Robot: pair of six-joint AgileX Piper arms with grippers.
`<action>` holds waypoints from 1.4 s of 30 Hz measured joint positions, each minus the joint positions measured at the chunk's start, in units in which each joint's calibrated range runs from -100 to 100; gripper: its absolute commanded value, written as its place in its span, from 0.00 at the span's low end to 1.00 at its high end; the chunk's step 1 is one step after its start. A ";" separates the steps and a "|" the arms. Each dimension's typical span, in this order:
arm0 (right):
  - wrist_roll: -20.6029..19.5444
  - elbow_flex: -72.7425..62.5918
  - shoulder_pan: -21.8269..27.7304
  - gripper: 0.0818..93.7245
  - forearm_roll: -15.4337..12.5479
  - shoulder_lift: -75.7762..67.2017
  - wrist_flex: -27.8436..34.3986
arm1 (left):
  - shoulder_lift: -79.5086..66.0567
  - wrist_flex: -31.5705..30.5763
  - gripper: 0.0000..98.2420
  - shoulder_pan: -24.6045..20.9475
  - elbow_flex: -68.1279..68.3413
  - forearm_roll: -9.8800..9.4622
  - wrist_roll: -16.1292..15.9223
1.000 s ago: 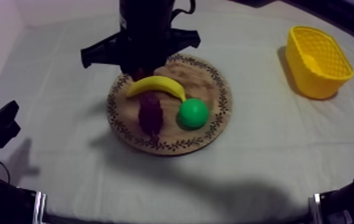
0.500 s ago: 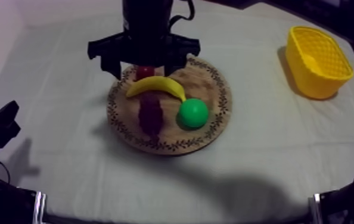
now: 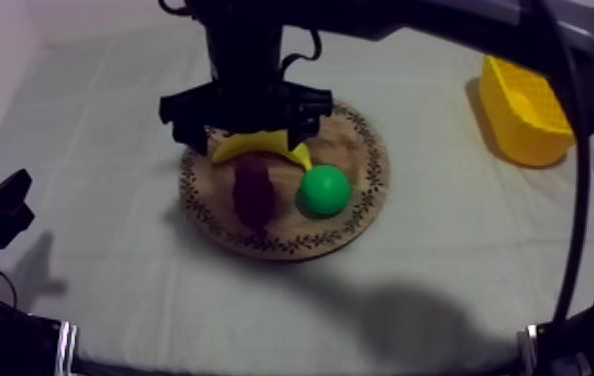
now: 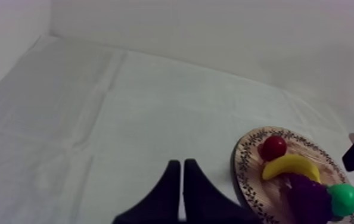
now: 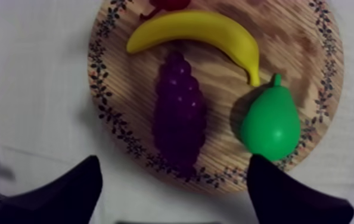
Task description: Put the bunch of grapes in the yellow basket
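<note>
I'm on the approach: my right jaws hang wide apart above the grapes (image 5: 178, 116), which lie on the board (image 5: 310, 53) beside the banana (image 5: 197, 27). Left jaws rest together. Next I'd lower, clamp, then carry to the basket (image 3: 531, 105).

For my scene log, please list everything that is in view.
board: one, wooden, table centre
banana: one, yellow, on board
bunch of grapes: one, purple, on board
pear: one, green, on board
small red fruit: one, red, on board behind banana
basket: one, yellow, far right of table
cloth: one, grey-white, over table
left end effector: one, black, shut, beside board
right end effector: one, black, open, above grapes
</note>
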 measured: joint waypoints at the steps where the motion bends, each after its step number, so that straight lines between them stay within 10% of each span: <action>1: 0.12 0.00 0.08 0.78 -0.24 0.66 -0.20 | 0.00 0.00 0.00 0.00 0.00 0.00 0.00; 24: 6.22 -2.72 3.32 0.77 -6.91 14.87 -7.87 | 0.00 0.00 0.00 0.00 0.00 0.00 0.00; 42: 7.39 -4.52 4.18 0.25 -8.86 17.47 -9.58 | 0.00 0.00 0.00 0.00 0.00 0.00 0.03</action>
